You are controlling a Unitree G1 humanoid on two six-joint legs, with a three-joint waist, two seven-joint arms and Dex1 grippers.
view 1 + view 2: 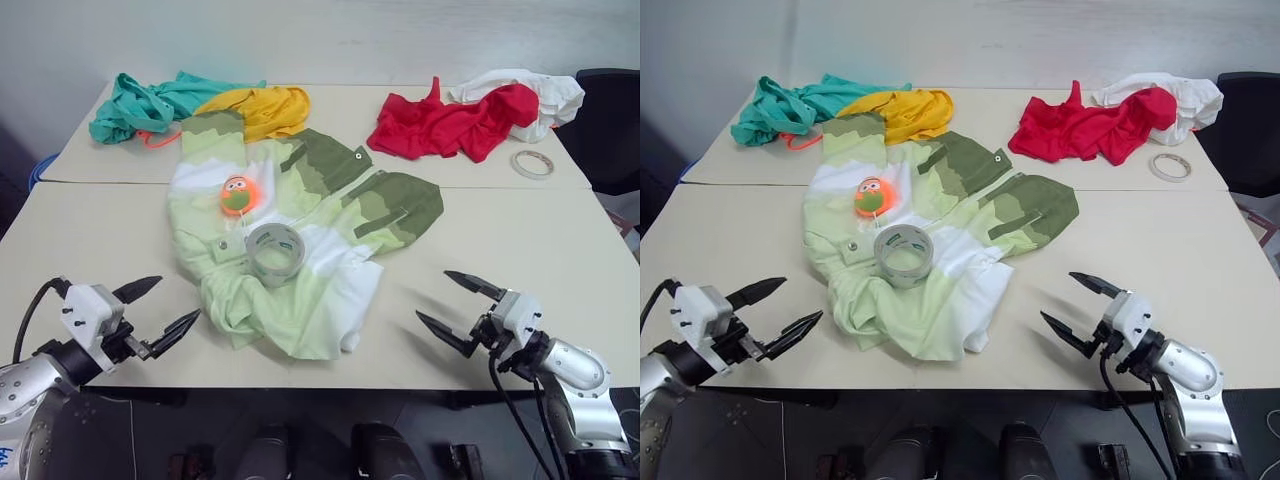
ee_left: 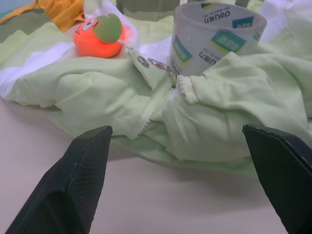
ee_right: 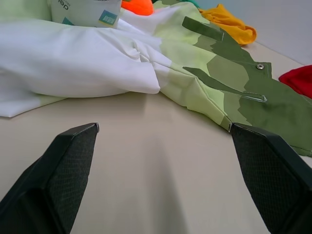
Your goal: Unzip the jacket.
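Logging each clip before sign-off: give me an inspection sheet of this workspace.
Surface: two pale beige tables pushed together.
Job's things: crumpled pale green, white and olive jacket, orange toy zipper pull on it, zipper appears open.
Clutter: clear tape roll on the jacket; teal garment, yellow garment, red garment, white cloth, second tape roll.
Grippers: left gripper and right gripper open, empty, short of the jacket.
Cables: black ones along both wrists.
Surroundings: pale wall, black chair.
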